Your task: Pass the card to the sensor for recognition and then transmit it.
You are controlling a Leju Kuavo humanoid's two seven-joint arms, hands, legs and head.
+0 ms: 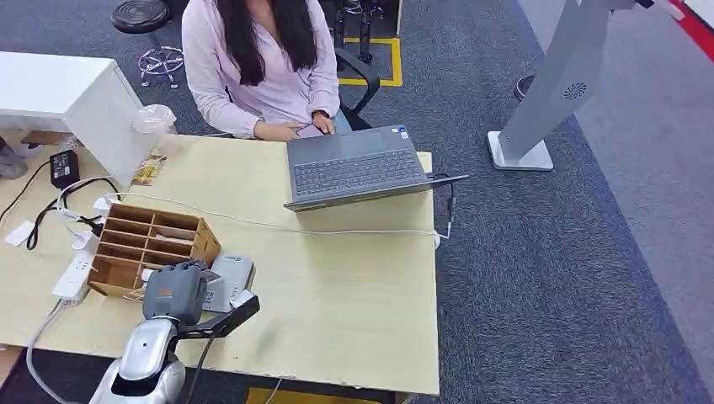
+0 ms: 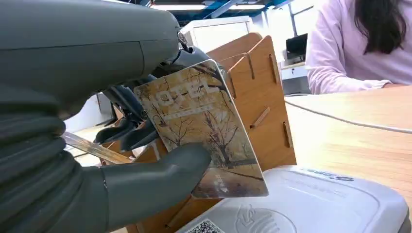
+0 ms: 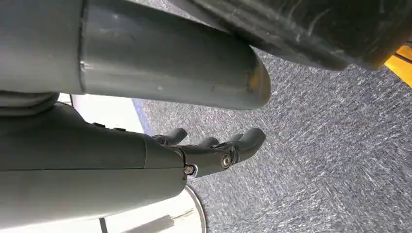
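The card (image 2: 201, 131) bears pale letters, perhaps "OTEL"; the sensor's (image 2: 311, 204) print is unreadable.

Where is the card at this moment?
In the left wrist view, the left hand holds the card just above the grey card reader, beside the wooden organizer.

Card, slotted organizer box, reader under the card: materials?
Card: probably glossy printed plastic, judging by its thin rigid sheet, rounded corner and photo print; laminated paper is possible. The left robot hand holds it.
Organizer box: likely thin unfinished plywood or MDF, with a matte tan face and tab-and-slot joints.
Reader: light grey moulded plastic, satin finish, rounded edges.
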